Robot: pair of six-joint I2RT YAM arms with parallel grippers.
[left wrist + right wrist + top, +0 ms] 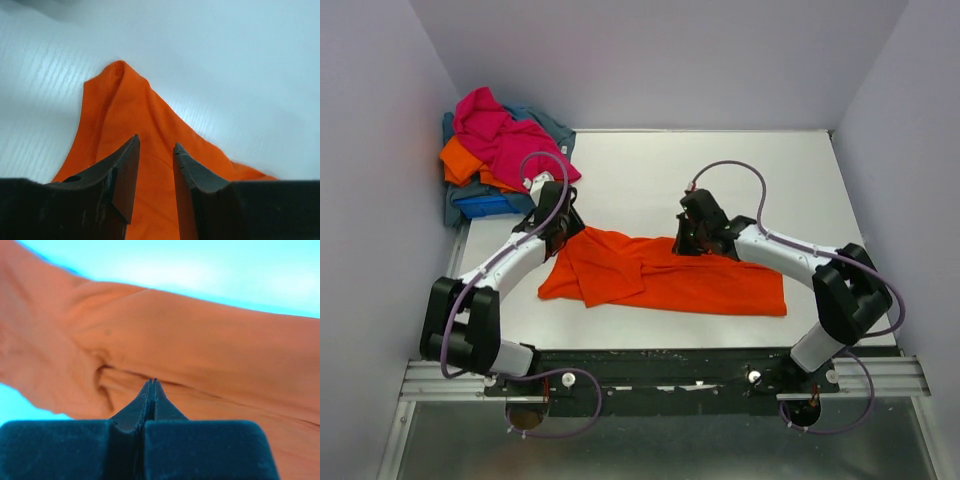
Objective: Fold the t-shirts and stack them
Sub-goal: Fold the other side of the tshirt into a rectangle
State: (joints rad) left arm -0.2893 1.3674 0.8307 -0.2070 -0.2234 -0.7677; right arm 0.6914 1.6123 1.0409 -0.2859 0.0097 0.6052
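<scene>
The left gripper (pixel 560 228) sits low over the far left corner of the orange t-shirt (pixel 660 275), which lies spread across the middle of the table (pixel 750 170), crumpled and partly doubled over on its left half. In the left wrist view the left gripper (pixel 155 142) has its jaws a little apart, a narrow gap, with orange cloth (pixel 120 110) showing through the gap and running out beyond the fingers (pixel 122 170) to a pointed corner on the white surface. Whether the pads press any cloth cannot be told; the fabric appears to lie beneath them. The right gripper (pixel 688 240) is down at the shirt's far edge, near its middle. In the right wrist view its fingertips (pixel 152 381) are pressed fully together, their point against a crease of the orange fabric (pixel 200 340), where folds gather just left of the tips. Whether a pinch of cloth is caught between them cannot be made out. In the far left corner of the table lies a heap of other t-shirts (pixel 505 150), well apart from the spread one: a magenta-pink shirt (pixel 500 130) on top, with orange and grey-blue cloth beneath it, in a royal blue bin.
</scene>
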